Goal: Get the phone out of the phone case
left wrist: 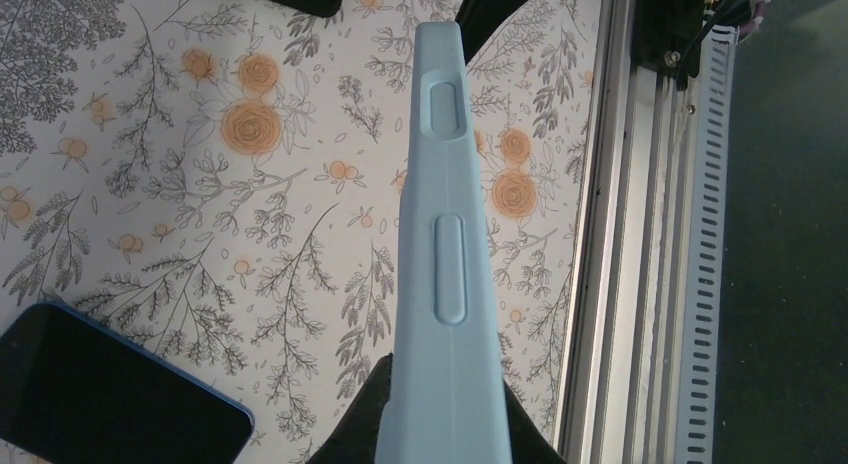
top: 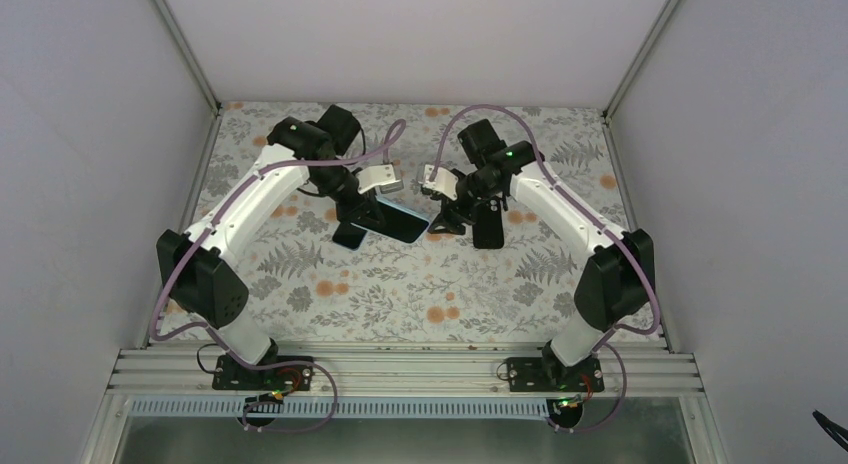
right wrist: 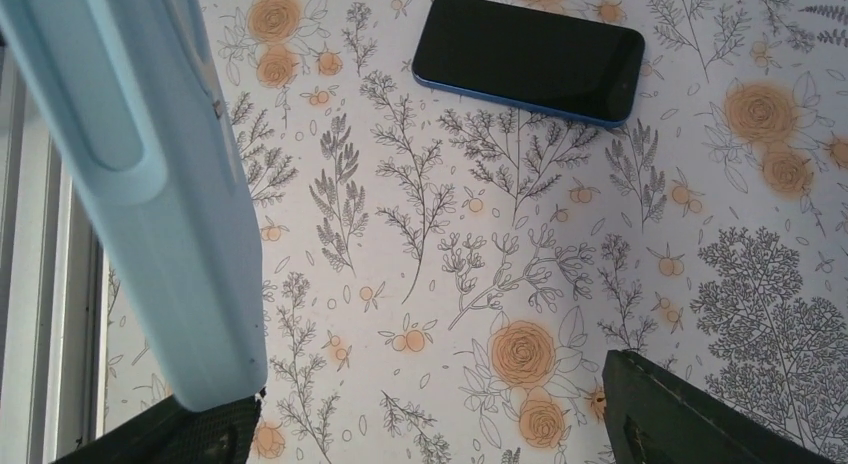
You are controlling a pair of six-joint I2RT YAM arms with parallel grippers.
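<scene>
The light blue phone case is held above the flowered table by my left gripper, which is shut on its end. In the left wrist view the case stands edge-on between the jaws of that gripper. The phone is still in the case. Another phone, with a black screen and a blue rim, lies bare on the table, partly hidden under the left gripper. It also shows in the left wrist view and the right wrist view. My right gripper is open and empty. The case's free end is right beside its left finger.
An aluminium rail runs along the near edge of the table and shows in the left wrist view. White walls enclose the left, right and back. The right gripper's fingers sit just past the case's tip.
</scene>
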